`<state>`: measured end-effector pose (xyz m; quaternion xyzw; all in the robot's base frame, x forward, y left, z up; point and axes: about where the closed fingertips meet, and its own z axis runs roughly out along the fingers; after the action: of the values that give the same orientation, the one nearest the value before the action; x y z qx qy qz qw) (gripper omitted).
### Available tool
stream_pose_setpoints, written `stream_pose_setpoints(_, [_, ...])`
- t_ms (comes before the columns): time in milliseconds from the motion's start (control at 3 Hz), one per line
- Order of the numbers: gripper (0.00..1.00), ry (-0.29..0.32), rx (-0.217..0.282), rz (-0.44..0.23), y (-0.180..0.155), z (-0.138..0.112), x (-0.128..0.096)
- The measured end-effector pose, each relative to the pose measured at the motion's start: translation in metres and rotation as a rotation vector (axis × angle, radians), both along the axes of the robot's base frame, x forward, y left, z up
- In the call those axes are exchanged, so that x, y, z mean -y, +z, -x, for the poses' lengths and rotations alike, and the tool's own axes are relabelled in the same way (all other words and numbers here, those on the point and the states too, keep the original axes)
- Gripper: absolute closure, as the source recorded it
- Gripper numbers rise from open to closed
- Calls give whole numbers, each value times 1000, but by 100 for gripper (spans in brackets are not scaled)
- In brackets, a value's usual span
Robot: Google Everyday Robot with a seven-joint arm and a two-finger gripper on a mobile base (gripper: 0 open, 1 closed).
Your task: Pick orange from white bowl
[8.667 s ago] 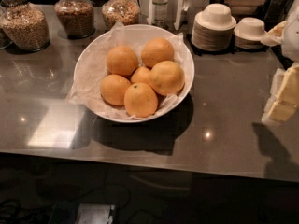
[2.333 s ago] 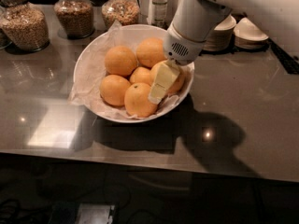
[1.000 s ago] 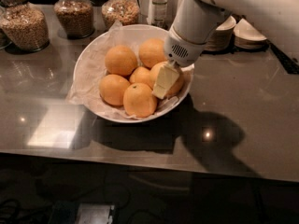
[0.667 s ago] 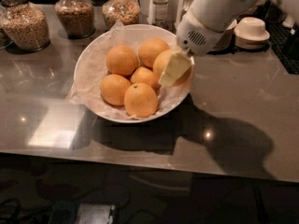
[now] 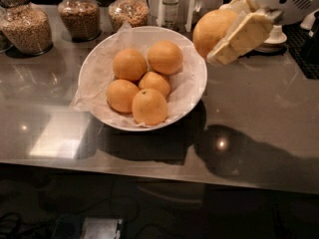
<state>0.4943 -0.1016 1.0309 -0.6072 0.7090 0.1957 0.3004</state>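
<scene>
The big white bowl [image 5: 197,86], lined with crinkled white paper, stands on the grey counter at the centre. Several smaller oranges [image 5: 149,106] lie in it. My gripper [image 5: 224,36] is at the upper right, above and just right of the bowl's rim. It is shut on the large pale orange [image 5: 212,30], held clear of the bowl in the air. A cream finger [image 5: 241,36] crosses the orange's right side; the other finger is mostly hidden behind it.
Three glass jars of grains [image 5: 27,26] stand along the back left of the counter. A bottle [image 5: 170,6] stands behind the bowl. White dishes [image 5: 271,36] sit at the back right, behind the gripper. The counter's front edge [image 5: 149,171] runs below.
The gripper closed on the large orange in the bowl, then lifted it up and to the right, out of the bowl. The other oranges stayed in place.
</scene>
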Motion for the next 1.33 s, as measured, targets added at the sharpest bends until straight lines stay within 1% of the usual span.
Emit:
stream_pose_setpoints(333, [100,157,94,-104,29,40,4])
stream_pose_setpoints(667, [100,280,194,-218,41,76,6])
stream_pose_setpoints(1000, [100,393,301,-268,43,104,8])
stream_pose_setpoints(1333, [100,432,372,-255,46,103,7])
